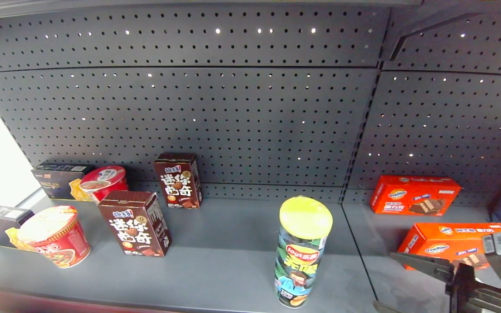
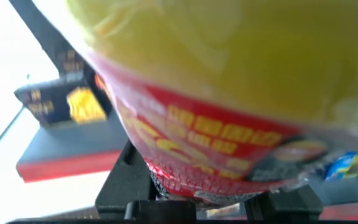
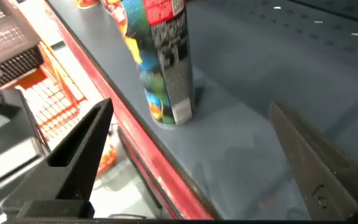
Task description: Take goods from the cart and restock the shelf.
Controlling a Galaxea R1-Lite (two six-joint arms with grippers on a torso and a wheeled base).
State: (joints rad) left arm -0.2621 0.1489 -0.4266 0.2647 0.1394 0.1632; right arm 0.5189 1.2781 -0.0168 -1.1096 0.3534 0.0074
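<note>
Right gripper (image 1: 385, 280) hung with its jaws spread wide at the near right of the shelf (image 1: 215, 274), to the right of the chips can (image 1: 303, 252) and apart from it. That can stood upright close to the near edge. Left gripper (image 2: 197, 208) looked clamped on a noodle cup (image 2: 229, 124) off the shelf's near left. Best, I judged, to draw the right arm straight back clear of the tall can. The cup should then go down flat beside the other cups (image 1: 55, 234) at the left, let go only once seated.
</note>
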